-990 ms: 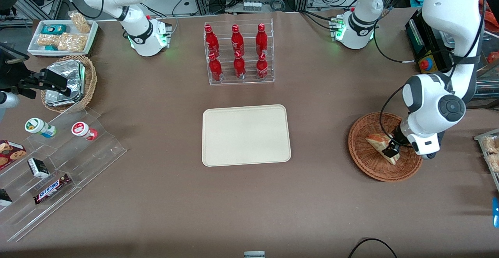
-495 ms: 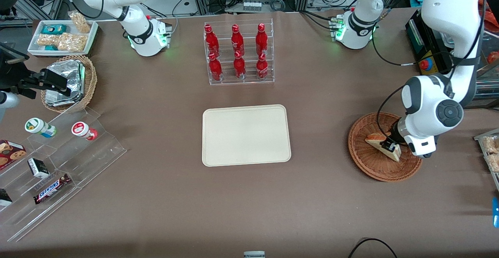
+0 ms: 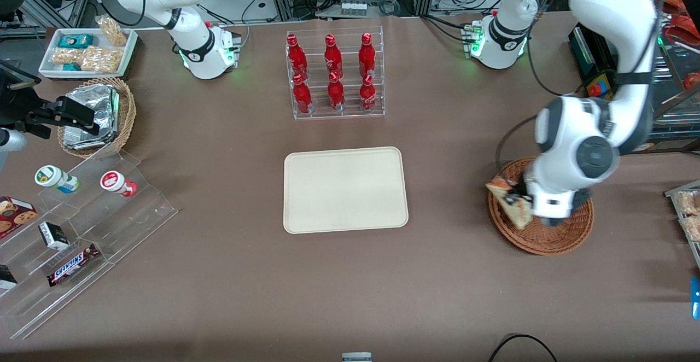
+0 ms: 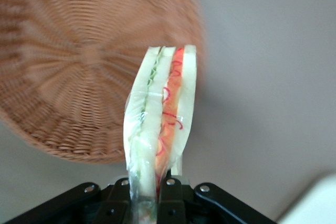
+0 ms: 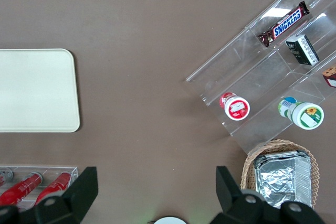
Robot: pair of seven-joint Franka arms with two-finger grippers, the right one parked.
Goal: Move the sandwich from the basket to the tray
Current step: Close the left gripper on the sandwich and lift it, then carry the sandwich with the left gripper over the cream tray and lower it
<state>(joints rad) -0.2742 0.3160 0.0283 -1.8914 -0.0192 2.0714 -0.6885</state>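
The working arm's gripper pinches the clear-wrapped sandwich between its fingers, holding it aloft above the rim of the shallow wicker basket on the edge facing the cream tray, which sits well apart at mid-table

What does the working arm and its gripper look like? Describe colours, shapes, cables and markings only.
The working arm is glossy white with rounded, bulbous links and dark grey joint caps, one a round disc at the wrist. A thin black cable loops along it. Its base on the table glows green. The gripper has black fingers with small silver screws on a black bar; in the front view it hangs over the basket.
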